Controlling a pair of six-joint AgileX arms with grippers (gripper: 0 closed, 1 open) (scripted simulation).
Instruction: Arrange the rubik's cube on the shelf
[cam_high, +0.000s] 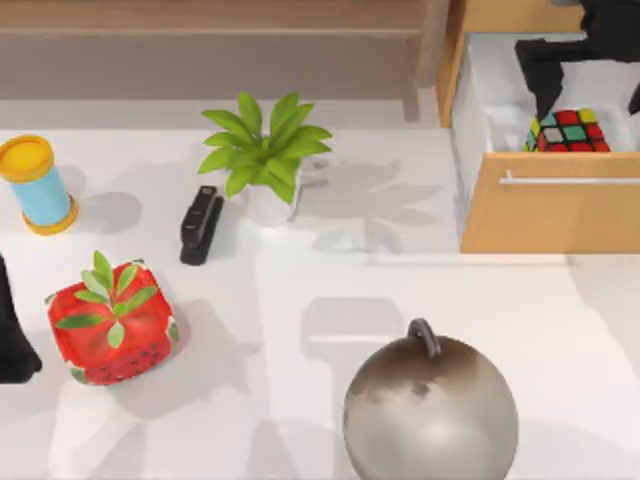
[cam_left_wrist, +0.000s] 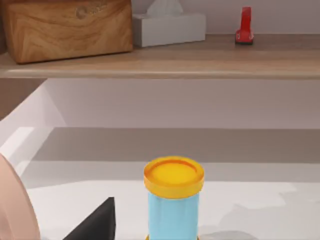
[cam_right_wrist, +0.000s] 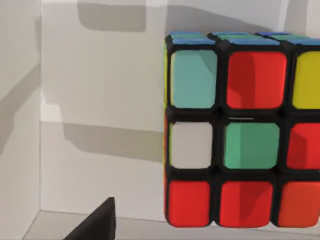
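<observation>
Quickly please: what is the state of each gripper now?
Left gripper: cannot be told; arm parked at the table's left edge.
Right gripper: cannot be told; above the open drawer, near the rubik's cube.

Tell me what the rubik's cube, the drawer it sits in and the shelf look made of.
The rubik's cube: likely plastic, with a black frame and smooth coloured tiles. The drawer: orange-brown wood-look front, plain white inside, silvery handle. The shelf: light-brown wood, faint grain, matte.
</observation>
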